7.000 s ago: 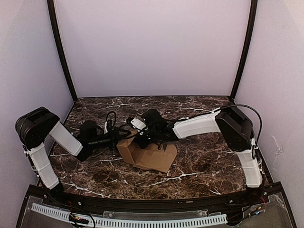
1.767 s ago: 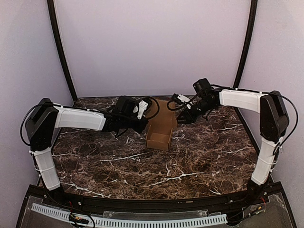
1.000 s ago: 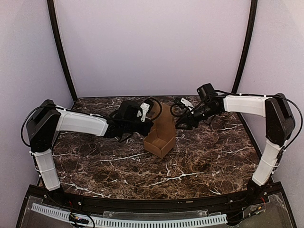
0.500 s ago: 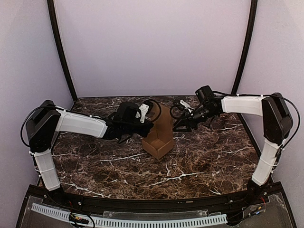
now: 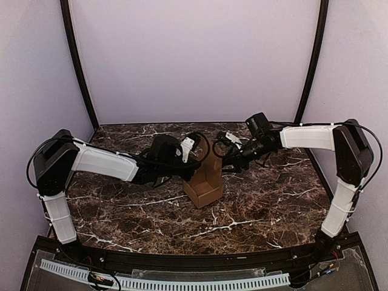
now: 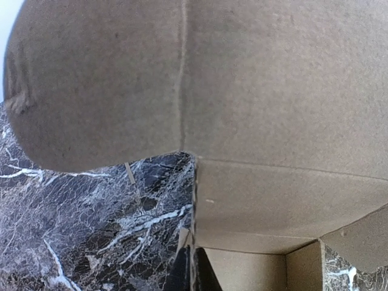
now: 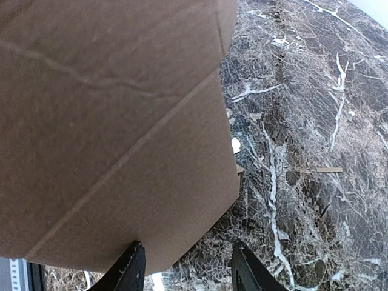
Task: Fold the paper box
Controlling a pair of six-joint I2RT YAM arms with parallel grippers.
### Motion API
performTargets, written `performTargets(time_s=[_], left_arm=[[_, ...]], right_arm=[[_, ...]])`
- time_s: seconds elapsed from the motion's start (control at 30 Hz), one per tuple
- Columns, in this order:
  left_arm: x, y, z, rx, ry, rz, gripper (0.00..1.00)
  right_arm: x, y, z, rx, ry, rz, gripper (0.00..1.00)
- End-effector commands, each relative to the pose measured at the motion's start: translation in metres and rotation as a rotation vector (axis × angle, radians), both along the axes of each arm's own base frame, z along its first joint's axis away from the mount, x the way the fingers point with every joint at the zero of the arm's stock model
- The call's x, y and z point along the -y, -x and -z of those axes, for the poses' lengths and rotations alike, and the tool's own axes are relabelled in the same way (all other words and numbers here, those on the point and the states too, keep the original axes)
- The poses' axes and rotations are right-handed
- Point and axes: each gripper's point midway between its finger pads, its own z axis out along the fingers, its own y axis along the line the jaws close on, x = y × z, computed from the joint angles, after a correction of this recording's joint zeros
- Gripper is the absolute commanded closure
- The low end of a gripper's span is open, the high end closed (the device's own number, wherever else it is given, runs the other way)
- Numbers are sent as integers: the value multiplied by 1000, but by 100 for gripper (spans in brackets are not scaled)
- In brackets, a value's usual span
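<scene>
Two grippers flank the work: the left gripper (image 5: pixel 193 165) is pinched on the left wall of the plain brown cardboard box (image 5: pixel 205 185), standing tall on the dark marble table (image 5: pixel 260 209); the right gripper (image 5: pixel 223 159), jaws spread, sits just right of its raised flap.

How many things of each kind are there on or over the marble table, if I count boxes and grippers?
Cardboard box: 1
Grippers: 2 (left gripper, right gripper)
Total: 3
</scene>
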Motion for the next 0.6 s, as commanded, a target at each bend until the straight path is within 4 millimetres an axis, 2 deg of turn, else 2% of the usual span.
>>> performTargets(time_s=[0.0,0.13,0.17,0.2,0.23,0.27,0.3,0.57], left_arm=[[-8,7,-2,18,-27,11,99],[-12,7,-1,65,-40,16,99],[-10,6,-7,95,-20,19,99],[-13,9,-1,109,-29,31,99],[-10,8,-11,151,13,39,99],[-12,12,-5,158,10,51,99],[-10,11,-11,187,42,53,99],[-9,14,-7,172,68,60,99]], right_arm=[[8,5,-5,70,49,-19,51],[24,11,-2,80,86,-53,48],[26,15,-2,74,77,-69,47],[27,20,-3,71,66,-83,46],[27,24,-4,68,51,-95,45],[25,28,-6,65,34,-108,44],[23,32,-8,61,21,-120,43],[12,40,-5,86,26,-154,43]])
